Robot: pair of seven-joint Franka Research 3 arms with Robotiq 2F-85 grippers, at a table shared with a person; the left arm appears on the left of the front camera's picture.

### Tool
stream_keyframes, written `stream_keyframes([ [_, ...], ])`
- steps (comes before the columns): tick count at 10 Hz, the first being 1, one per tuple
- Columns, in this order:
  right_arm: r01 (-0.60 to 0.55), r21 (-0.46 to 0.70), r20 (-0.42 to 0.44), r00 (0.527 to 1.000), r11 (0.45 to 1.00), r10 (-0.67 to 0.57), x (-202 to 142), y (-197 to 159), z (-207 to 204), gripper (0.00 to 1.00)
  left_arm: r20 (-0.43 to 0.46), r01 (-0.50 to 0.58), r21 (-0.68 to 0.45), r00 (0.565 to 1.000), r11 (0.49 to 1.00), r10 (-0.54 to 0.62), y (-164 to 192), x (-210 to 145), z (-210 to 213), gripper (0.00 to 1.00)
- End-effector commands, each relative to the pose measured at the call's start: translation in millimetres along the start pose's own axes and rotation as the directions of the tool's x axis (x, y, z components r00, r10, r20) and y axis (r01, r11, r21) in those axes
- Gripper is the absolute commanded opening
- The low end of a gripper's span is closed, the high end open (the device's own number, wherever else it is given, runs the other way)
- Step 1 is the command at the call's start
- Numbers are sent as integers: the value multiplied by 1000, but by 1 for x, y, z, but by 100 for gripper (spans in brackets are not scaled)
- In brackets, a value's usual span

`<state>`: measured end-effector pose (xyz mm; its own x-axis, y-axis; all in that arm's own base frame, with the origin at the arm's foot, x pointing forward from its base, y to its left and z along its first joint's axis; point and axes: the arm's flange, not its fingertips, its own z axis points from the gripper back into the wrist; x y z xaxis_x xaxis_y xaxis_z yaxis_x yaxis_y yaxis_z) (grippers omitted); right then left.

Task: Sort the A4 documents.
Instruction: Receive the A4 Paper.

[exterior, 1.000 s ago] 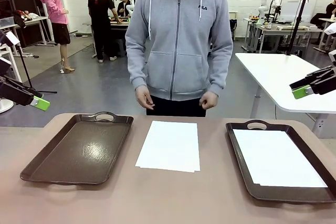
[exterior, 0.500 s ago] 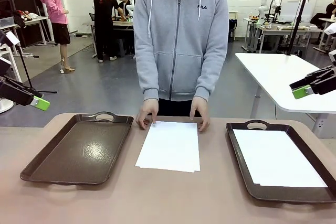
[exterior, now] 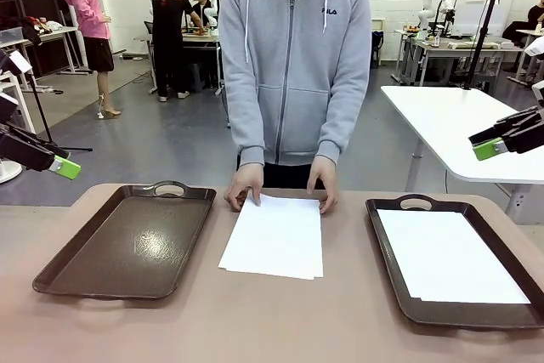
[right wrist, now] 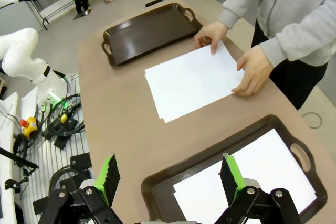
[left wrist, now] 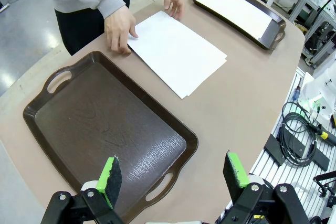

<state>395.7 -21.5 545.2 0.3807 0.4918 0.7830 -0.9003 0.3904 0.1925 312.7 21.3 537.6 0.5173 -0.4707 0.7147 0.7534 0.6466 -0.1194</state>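
At the bottom edge of the left wrist view the left tool [left wrist: 173, 171] stands spread wide and released, grasping nothing, above the near end of the empty left tray [left wrist: 105, 129]. The right tool [right wrist: 170, 174] is likewise released and empty, hanging over the near rim of the right tray [right wrist: 157, 182], which holds white sheets [right wrist: 247, 182].

The A4 documents [exterior: 274, 235] lie as a thin, slightly fanned stack on the bare worktop [exterior: 272, 329] at the centre of the front view, between the two trays and touching neither. At the stack's far edge rest a hand [exterior: 245, 186] just left of centre and another hand [exterior: 324, 191] just right of it.

Risks, as I judge them:
- Either tool coming to the far edge could meet those hands.
- The sheets lie flat on the worktop, so there is little for a pad to catch. A pinch may slip, crease the top sheet or lift several at once.
- Dragging a sheet could scatter the fanned ones beneath.
- A limp sheet may snag on a tray's raised rim and land half outside.

The only readable writing is "FILA" [exterior: 328, 12] on the chest of the person's grey hoodie, upper middle of the front view. The sheets show no print.
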Motion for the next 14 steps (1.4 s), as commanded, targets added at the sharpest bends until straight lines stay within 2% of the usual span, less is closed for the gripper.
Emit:
stream_keyframes([
  [1, -3, 4, 4, 1000, 1000, 3, -1, 2, -2, 100, 15, 19, -16, 1000, 1000, -18, 2, -1, -1, 100],
  [14, -3, 4, 4, 1000, 1000, 3, -1, 2, -2, 100, 15, 19, -16, 1000, 1000, -18, 2, -1, -1, 100],
])
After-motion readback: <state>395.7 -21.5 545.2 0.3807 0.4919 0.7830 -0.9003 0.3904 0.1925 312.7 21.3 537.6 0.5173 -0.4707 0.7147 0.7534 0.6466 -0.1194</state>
